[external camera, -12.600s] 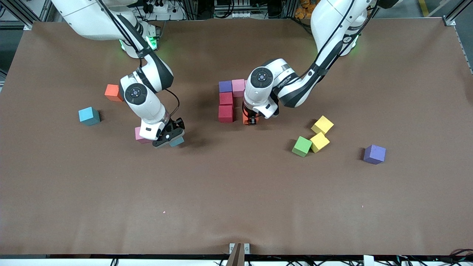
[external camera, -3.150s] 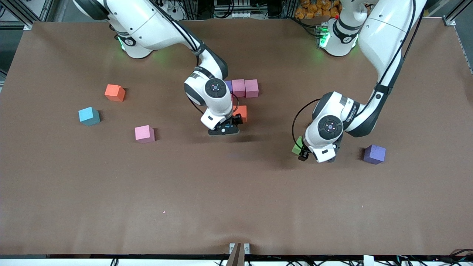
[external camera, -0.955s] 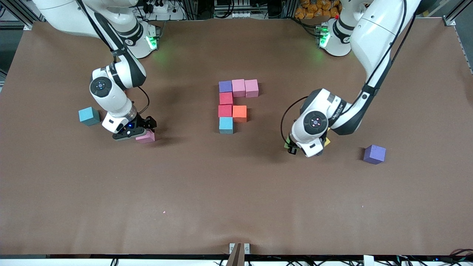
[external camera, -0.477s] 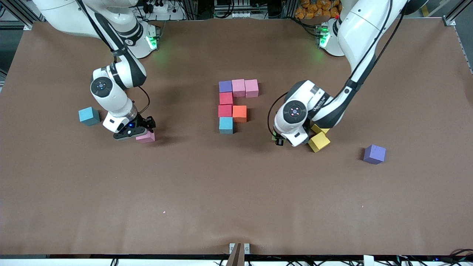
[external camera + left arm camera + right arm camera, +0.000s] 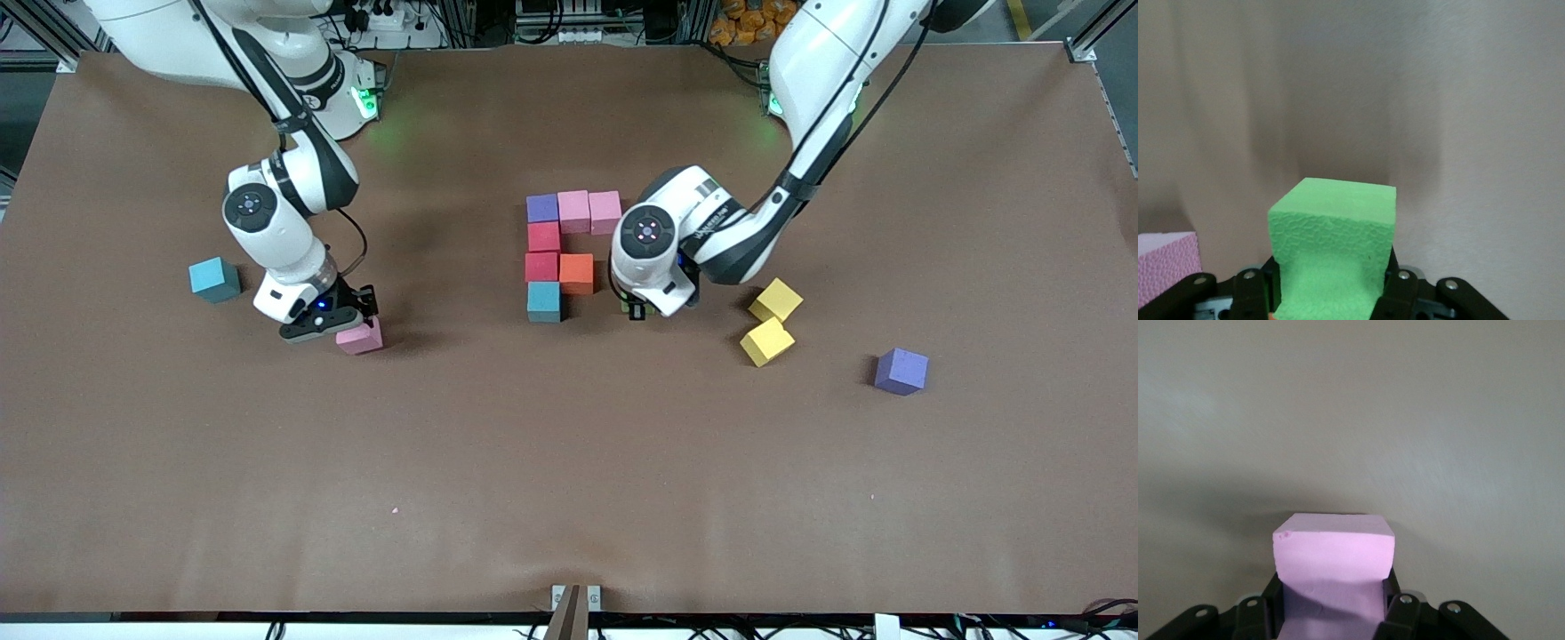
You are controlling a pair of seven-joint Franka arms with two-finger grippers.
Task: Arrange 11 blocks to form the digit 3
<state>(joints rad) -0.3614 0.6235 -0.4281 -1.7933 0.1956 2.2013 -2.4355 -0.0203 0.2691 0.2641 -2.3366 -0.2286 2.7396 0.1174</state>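
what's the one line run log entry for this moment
left claw: shut on green block, beside orange block | right claw: shut on pink block

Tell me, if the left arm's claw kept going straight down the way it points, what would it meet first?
Likely just bare table: the left claw holds the green block, which would touch down beside the orange block; height unclear.

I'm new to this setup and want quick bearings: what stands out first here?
A half-built block figure sits mid-table. Beside it, the left gripper holds a green block. Toward the right arm's end, the right gripper is shut on a pink block.
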